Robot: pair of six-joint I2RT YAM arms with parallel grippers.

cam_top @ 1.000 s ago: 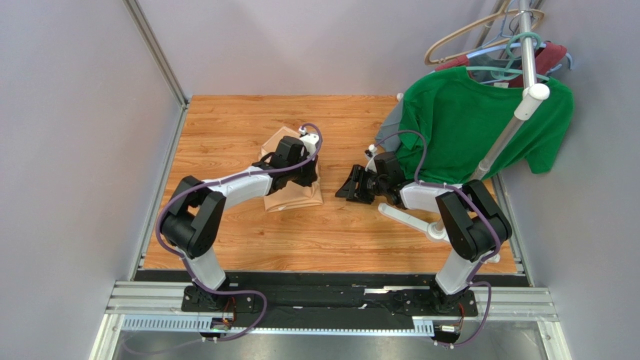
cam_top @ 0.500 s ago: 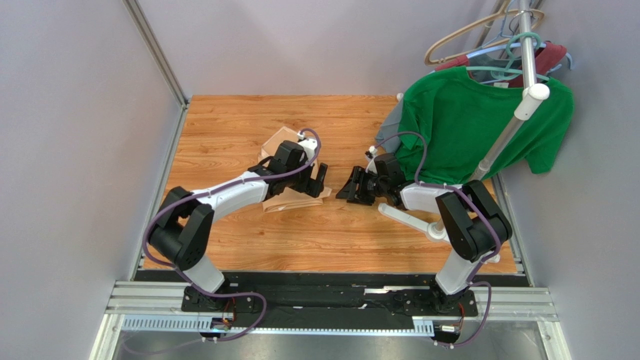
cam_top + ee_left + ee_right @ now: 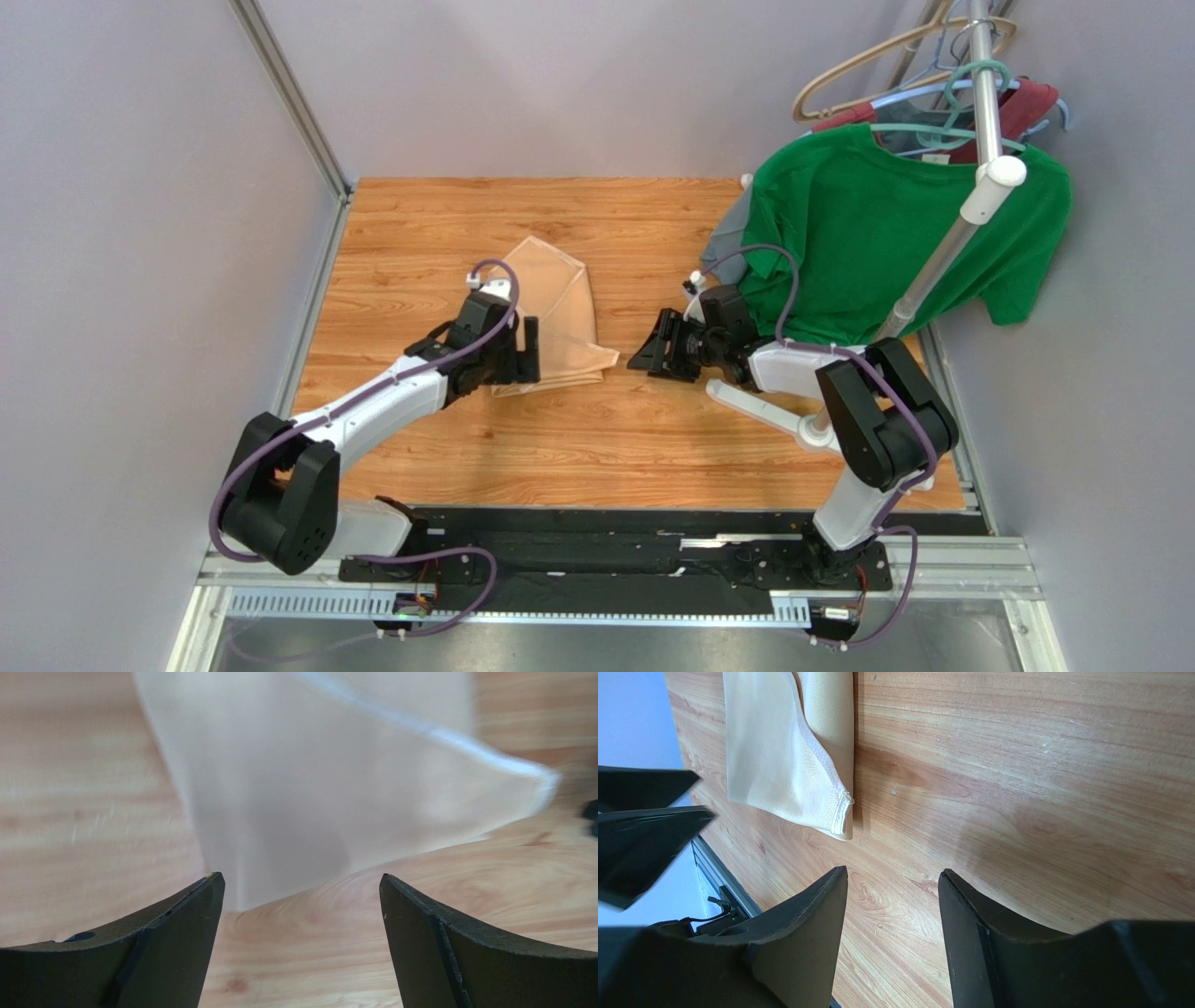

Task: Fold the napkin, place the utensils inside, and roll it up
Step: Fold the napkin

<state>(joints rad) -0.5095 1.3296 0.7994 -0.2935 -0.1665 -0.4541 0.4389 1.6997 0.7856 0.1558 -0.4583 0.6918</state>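
The wooden surface [image 3: 421, 224] fills the middle of my overhead view. At its right edge a green T-shirt [image 3: 898, 224] hangs on a metal rack [image 3: 968, 196], and one white rack leg [image 3: 765, 410] lies on the boards under my right arm.

My left arm [image 3: 379, 406] stretches out long and low. It runs diagonally from its shoulder at the near left up to the middle of the surface, with the wrist bent so the claw faces the cloth. My right arm [image 3: 877, 413] is folded tight, its elbow near the right edge and its forearm reaching left at about the same depth as the left wrist.

The napkin [image 3: 558, 315] lies flat on the surface between the two claws. It is folded into a rough wedge with a narrow far end and a pointed corner at the near right. In the left wrist view it [image 3: 316, 798] is blurred, and its edge sits just ahead of the fingers. In the right wrist view its stitched corner [image 3: 780, 749] rests on the wood, clearly apart from that claw.

The left claw [image 3: 522, 357] sits at the napkin's near-left edge. Its fingers are spread wide [image 3: 302, 882] with only bare wood between them. I cannot tell whether it touches the cloth.

The right claw [image 3: 652, 350] points left toward the napkin's corner. Its fingers are parted [image 3: 892, 875] and hold nothing.
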